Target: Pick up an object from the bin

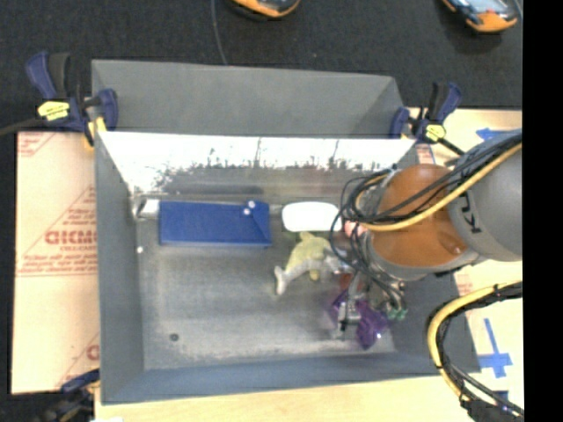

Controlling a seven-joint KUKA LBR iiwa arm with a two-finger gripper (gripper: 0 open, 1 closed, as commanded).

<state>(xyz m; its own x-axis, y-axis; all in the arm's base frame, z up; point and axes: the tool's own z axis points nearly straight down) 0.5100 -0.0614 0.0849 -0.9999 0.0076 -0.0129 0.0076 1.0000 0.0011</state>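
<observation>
My gripper hangs low in the bin's front right corner, under the arm's orange cover. It is right over a small purple thing that lies on the bin floor, partly hidden by the gripper. Just to the left lies a pale yellow-green toy animal with a grey tail end. A white rounded thing rests behind it against the back wall.
A flat blue rectangular block lies at the back left, with a thin silver piece beside its left end. The arm and its cables cover the bin's right side.
</observation>
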